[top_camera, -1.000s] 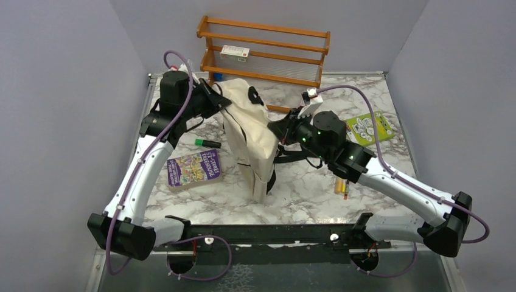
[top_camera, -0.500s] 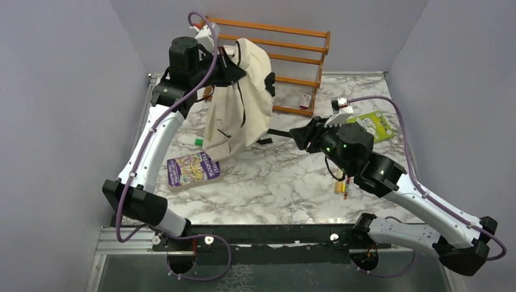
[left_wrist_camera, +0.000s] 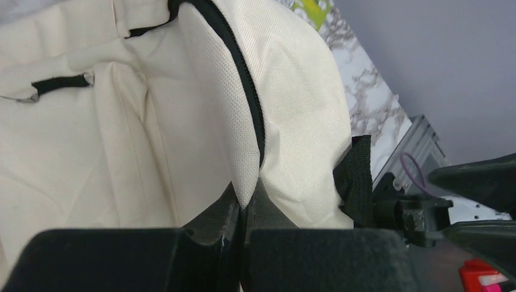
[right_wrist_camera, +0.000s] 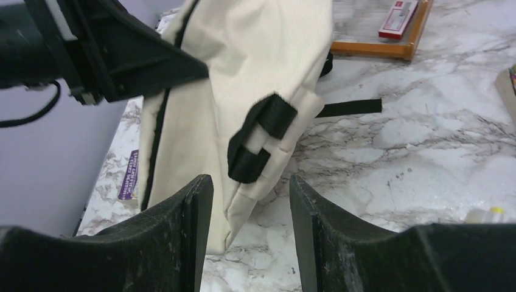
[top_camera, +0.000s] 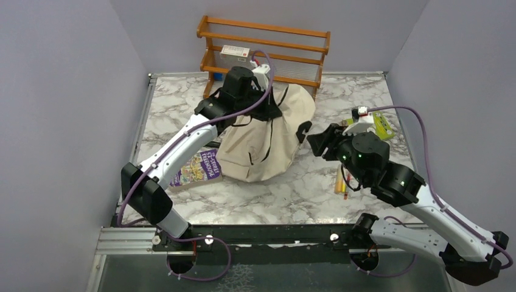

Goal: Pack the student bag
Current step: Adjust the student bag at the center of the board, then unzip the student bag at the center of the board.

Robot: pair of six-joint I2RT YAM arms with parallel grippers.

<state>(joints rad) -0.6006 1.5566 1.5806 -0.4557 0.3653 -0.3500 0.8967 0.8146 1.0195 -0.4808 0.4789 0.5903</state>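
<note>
The large beige fabric backpack (top_camera: 268, 146) hangs over the middle of the marbled white surface (top_camera: 304, 194), its zipped rim clenched in the left tool (left_wrist_camera: 245, 210); the released right tool (right_wrist_camera: 251, 182), jaws apart beside a black strap (right_wrist_camera: 261, 137), should likely grip the opposite rim to spread the mouth; grey walls (top_camera: 61, 91) enclose the surface

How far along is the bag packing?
Done: nothing visibly packed. In hand: left jaws shut on the rim of the bag, top lifted; right jaws open beside its black loop. Left: purple book, green booklet, yellow tube lie on the table; box on the shelf.
</note>
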